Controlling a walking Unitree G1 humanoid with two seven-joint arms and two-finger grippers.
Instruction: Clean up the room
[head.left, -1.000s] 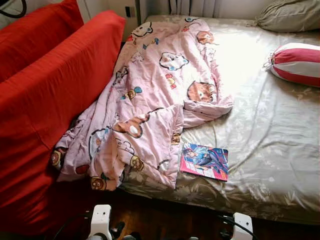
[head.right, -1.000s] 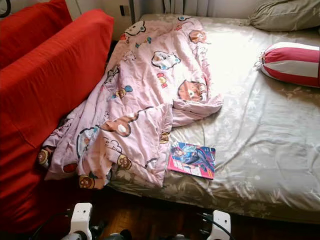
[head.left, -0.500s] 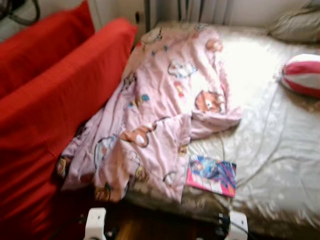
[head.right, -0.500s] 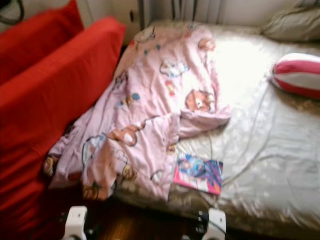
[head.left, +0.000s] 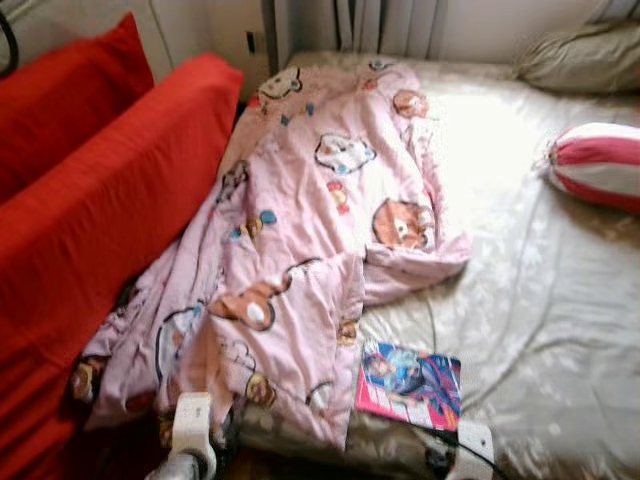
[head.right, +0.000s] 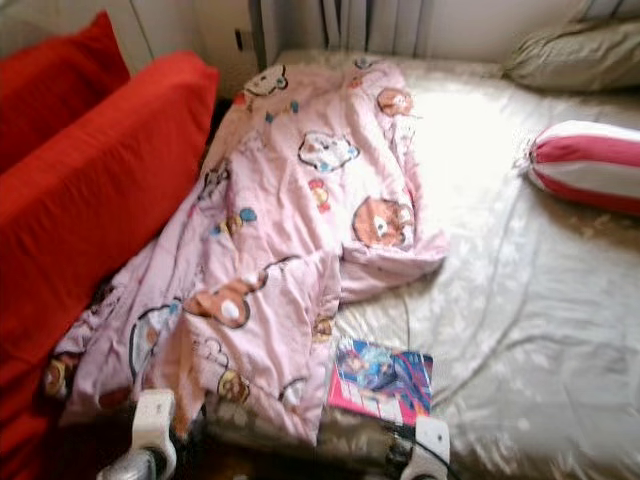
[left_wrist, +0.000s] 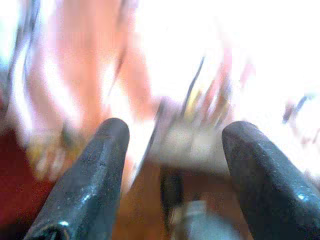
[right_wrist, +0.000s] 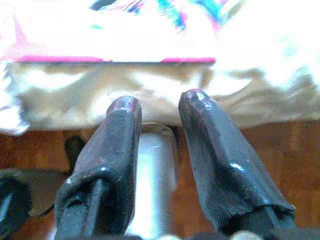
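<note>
Here the comic book (head.left: 408, 384) lies flat at the bed's (head.left: 560, 330) near edge beside the pink blanket (head.left: 300, 250), straight ahead of the right gripper (right_wrist: 160, 107), whose fingers are nearly together and empty, while the left gripper (left_wrist: 172, 135), spread empty, faces the blanket.

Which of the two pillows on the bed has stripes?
The red-and-white striped bolster pillow at the bed's right side; the plain beige pillow lies behind it, at the head end.
</note>
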